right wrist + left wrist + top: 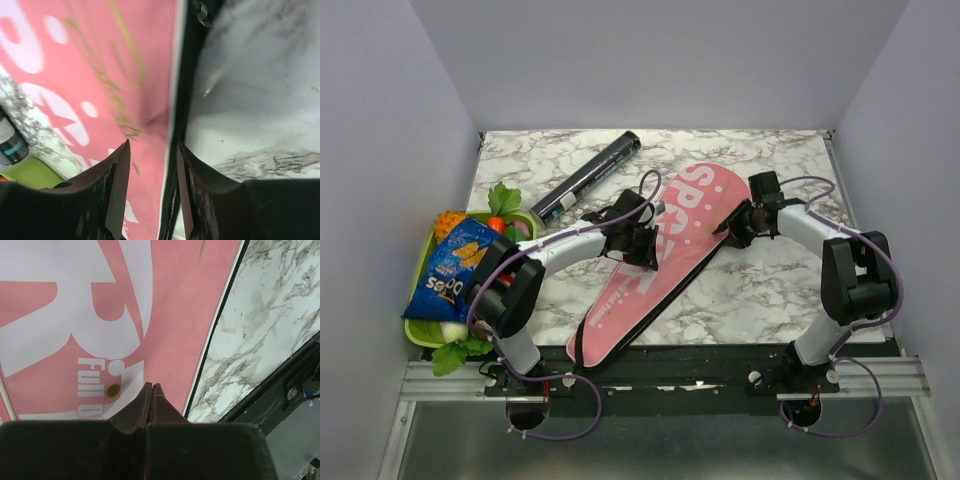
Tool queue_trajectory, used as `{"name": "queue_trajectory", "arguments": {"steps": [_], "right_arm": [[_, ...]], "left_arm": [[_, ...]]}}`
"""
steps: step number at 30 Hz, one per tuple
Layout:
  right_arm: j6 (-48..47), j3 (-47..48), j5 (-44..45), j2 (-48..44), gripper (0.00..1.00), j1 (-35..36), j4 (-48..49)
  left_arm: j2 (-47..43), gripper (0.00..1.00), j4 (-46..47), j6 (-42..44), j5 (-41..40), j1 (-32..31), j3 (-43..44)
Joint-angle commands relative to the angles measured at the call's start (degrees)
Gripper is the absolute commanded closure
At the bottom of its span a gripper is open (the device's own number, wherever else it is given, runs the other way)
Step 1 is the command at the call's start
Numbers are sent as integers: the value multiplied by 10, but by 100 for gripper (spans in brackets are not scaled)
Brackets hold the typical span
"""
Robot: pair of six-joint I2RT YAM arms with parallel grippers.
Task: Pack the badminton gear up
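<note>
One desk. On it, one pink bag at the centre and one black tube at eleven o'clock. One green tray at eight o'clock carries one blue snack packet and two leafy sprigs; its other toy pieces are too covered to count. Two arms, one gripper each: left gripper, right gripper.

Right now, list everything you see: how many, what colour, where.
pink racket-shaped fabric bag with white lettering: one, pink, lying diagonally mid-table
long black tube: one, black, far left, beyond the bag
blue crinkly snack packet: one, blue, on the tray
green plastic tray of toy fruit: one, green, table's left edge
marble-patterned table: one, white and grey, under everything
left pincer: one, dark, shut, over the bag
right pincer: one, dark, open, at the bag's black zip edge
</note>
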Motion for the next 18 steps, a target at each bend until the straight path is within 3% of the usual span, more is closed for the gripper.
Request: {"name": "queue_trajectory", "arguments": {"steps": [1, 9, 18], "right_arm": [[-59, 78, 70, -16, 50, -9, -82], [-159, 137, 124, -3, 50, -104, -128], [-226, 181, 20, 90, 54, -135, -126]], "left_arm": [[-27, 100, -5, 1, 13, 2, 9], [-44, 100, -40, 18, 16, -38, 16], [17, 100, 4, -7, 72, -87, 47]]}}
